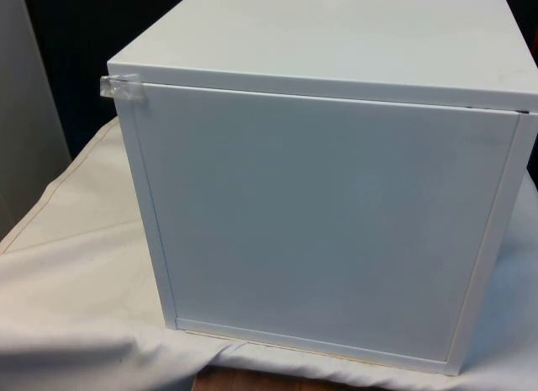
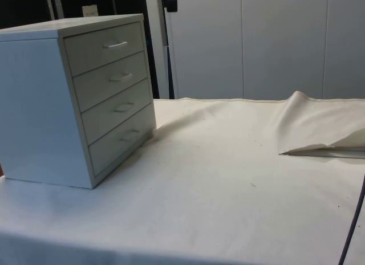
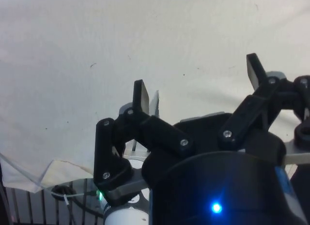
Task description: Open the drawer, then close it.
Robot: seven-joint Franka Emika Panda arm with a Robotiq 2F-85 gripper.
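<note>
A white chest of drawers [image 2: 40, 105] stands on the cloth-covered table, at the left of the side view. Its several drawers all sit flush and shut, each with a small pale handle; the top drawer [image 2: 91, 48] carries its handle [image 2: 116, 45] near the middle. In the front view the chest [image 1: 336, 214] turns its plain back panel to the camera. In the wrist view my gripper [image 3: 197, 83] hangs open over bare white cloth [image 3: 97, 41], nothing between its black fingers [image 3: 140, 97].
Wide white cloth [image 2: 228, 179] stretches in front of the drawers. A raised fold of cloth [image 2: 311, 125] lies at the side view's right, with a black cable [image 2: 353, 219] past it. Clear tape [image 1: 123, 88] sticks to the chest's back corner. The cloth's edge [image 3: 48, 169] overhangs the table.
</note>
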